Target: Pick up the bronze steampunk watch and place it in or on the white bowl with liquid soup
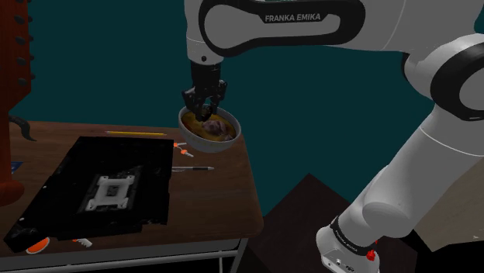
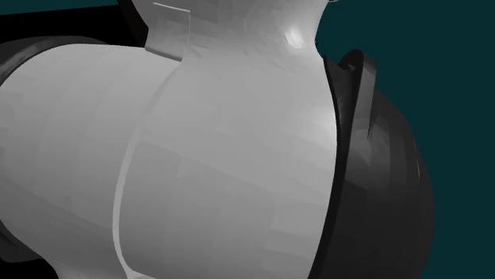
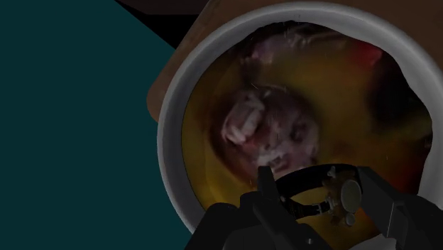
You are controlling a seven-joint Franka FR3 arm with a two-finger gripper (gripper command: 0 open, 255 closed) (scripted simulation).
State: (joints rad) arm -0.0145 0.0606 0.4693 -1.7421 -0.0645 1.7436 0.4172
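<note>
Teal wall in the back, brown table [image 1: 225, 194] up front with a big black board [image 1: 101, 194] covering most of it. The white bowl [image 1: 233, 133] sits right out at the table's far corner, toward the shoulder view's right, and from the wrist view its rim [image 3: 170, 142] looks very close to the table's edge.

The gripper [image 1: 205, 101] hangs directly above the bowl, fingers pinched on the watch [image 3: 344, 195]. You can see the dark strap arching between them and the little bronze gears next to one finger. So the watch is up in the air over the yellow soup and its pinkish lumps, not in it yet. The second exterior view just gets a close-up of the white arm [image 2: 222, 158].

What worries me:
- the watch hangs toward one side of the bowl rather than dead centre, so on release it could clip the rim and bounce out onto the table or floor
- that strap loop might snag on a finger when the gripper lets go
- going lower risks bumping the rim, and with the bowl that close to the edge, one nudge could tip soup everywhere
</note>
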